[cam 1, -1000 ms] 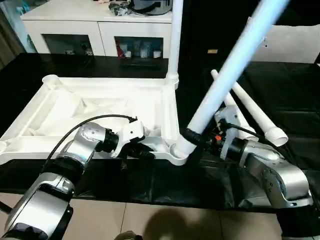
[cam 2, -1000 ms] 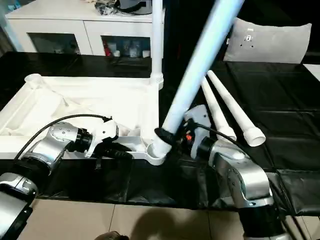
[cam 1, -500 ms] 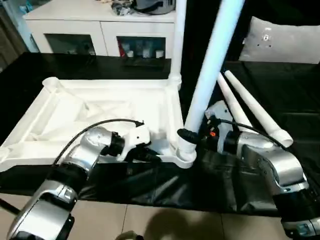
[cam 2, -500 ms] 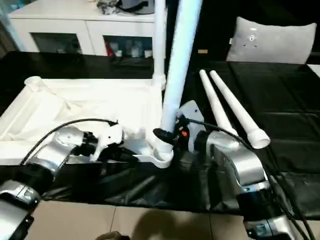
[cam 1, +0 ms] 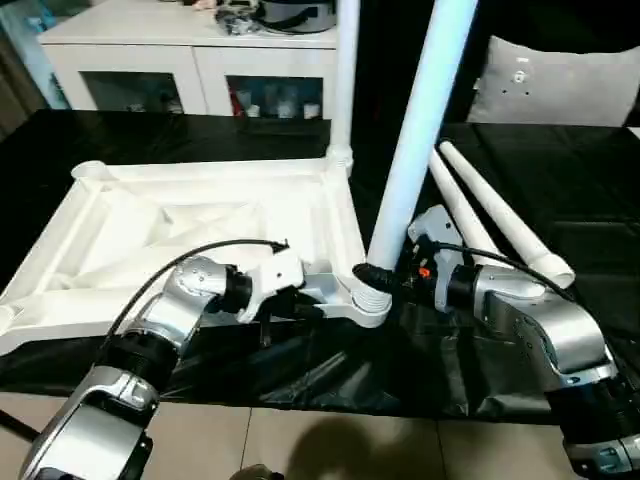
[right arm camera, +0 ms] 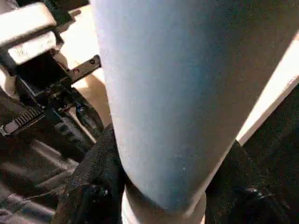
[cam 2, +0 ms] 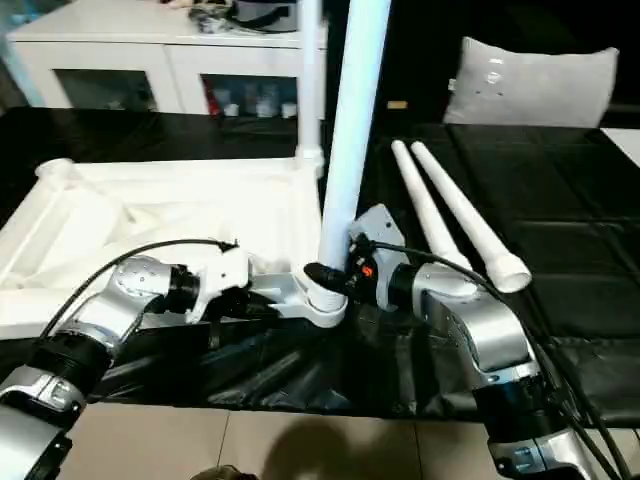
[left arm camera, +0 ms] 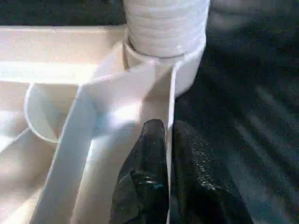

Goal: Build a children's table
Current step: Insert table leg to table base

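Note:
The white tabletop [cam 1: 200, 225] lies upside down on the black sheet, ribs up. One white leg [cam 1: 345, 80] stands in its far right corner socket. A second leg [cam 1: 420, 130] stands almost upright in the near right corner socket [cam 1: 368, 305]. My right gripper [cam 1: 375, 275] is shut around this leg's base, with a black finger [right arm camera: 93, 182] on each side of the tube [right arm camera: 163, 93]. My left gripper [cam 1: 305, 308] is shut on the tabletop's near rim [left arm camera: 169, 107] just beside that socket, its fingers [left arm camera: 145, 177] pinching the thin wall. Two loose legs [cam 1: 500, 220] lie side by side to the right.
A white cabinet [cam 1: 190, 50] with glass doors stands behind the table. A grey cushion [cam 1: 560, 80] leans at the back right. The black sheet [cam 1: 300, 360] hangs crumpled over the table's front edge, above the tiled floor [cam 1: 330, 450].
The held leg has swung from a strong lean to the right to nearly upright in the near right socket. My left gripper stays on the rim. The camera has shifted slightly.

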